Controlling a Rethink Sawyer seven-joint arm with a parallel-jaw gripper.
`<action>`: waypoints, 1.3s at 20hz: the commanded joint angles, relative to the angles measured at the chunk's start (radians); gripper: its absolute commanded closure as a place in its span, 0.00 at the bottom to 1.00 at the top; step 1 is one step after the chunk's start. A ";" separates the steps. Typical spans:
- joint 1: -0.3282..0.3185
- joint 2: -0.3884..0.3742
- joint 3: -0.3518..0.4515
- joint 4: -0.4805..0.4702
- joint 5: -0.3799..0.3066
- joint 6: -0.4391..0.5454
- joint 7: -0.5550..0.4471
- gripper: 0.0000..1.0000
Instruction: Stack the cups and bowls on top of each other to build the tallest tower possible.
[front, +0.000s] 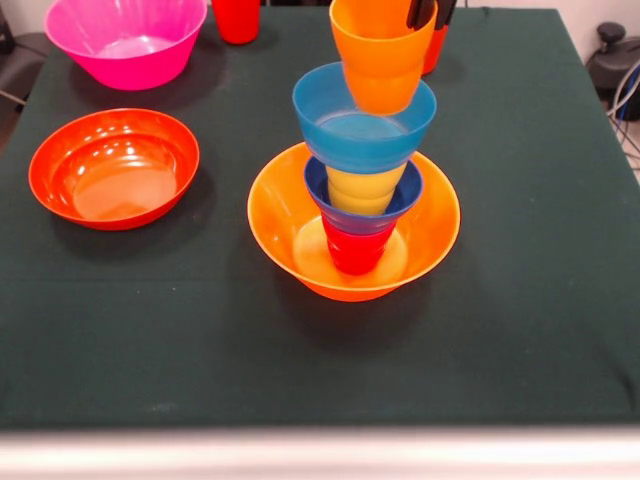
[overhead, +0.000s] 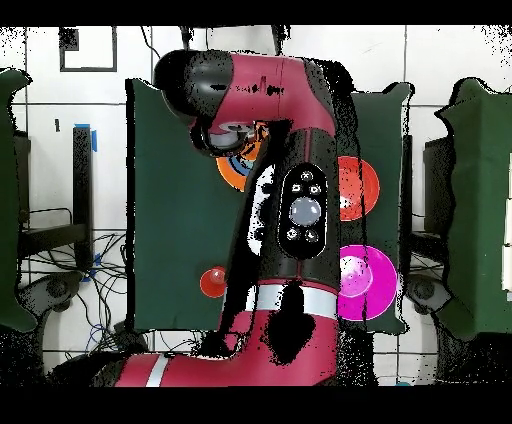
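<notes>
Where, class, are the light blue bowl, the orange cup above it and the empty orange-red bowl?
light blue bowl (front: 362, 135), front view, inner floor.
orange cup (front: 382, 62), front view, outer wall.
orange-red bowl (front: 113, 168), front view, inner floor.

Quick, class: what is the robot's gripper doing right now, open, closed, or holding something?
Gripper: shut on the orange cup, gripping its rim above the light blue bowl.
</notes>
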 joint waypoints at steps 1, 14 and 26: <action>0.012 0.017 0.039 0.121 -0.016 -0.058 0.129 1.00; 0.006 0.042 0.043 0.085 -0.022 -0.058 0.118 1.00; 0.005 0.048 0.039 0.081 -0.022 -0.062 0.118 1.00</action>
